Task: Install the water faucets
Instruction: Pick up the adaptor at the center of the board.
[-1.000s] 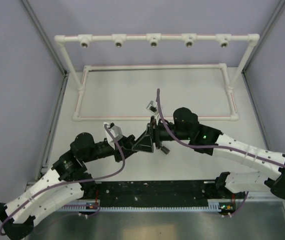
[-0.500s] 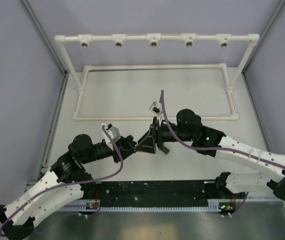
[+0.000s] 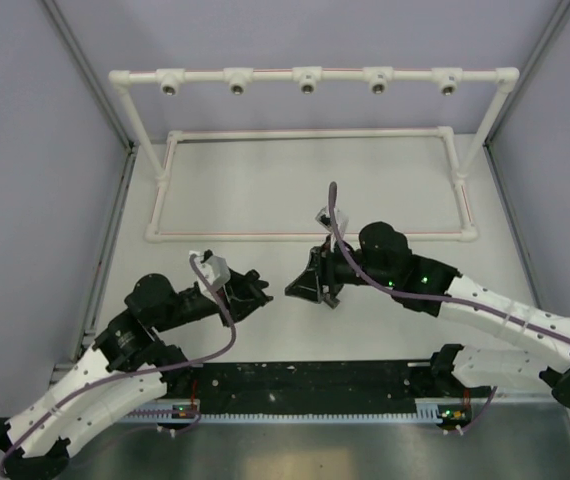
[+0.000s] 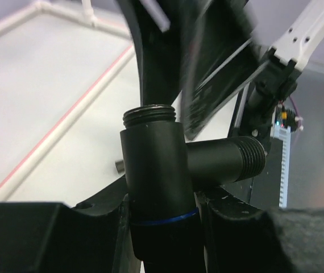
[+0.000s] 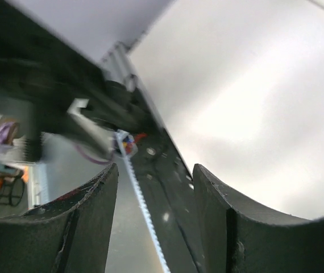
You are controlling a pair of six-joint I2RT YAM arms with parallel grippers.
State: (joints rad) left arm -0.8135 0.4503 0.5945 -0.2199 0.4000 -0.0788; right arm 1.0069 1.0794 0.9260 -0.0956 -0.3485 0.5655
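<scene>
Slippage looks possible, since the left claw (image 4: 162, 219) pinches only the round stem of the black T-shaped threaded plastic faucet (image 4: 153, 165), well apart from the white pipe frame (image 3: 270, 74), while the right claw (image 5: 156, 187) gapes empty

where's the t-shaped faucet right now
The faucet is clamped in the left gripper, mid left wrist view; overhead, that gripper sits left of the right gripper.

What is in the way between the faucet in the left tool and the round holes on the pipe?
Nothing visible blocks it. The left tool grips the black faucet; the open right tool sits beside it, not across the way. Only the low white pipe rectangle lies flat on the table before the round holes.
</scene>
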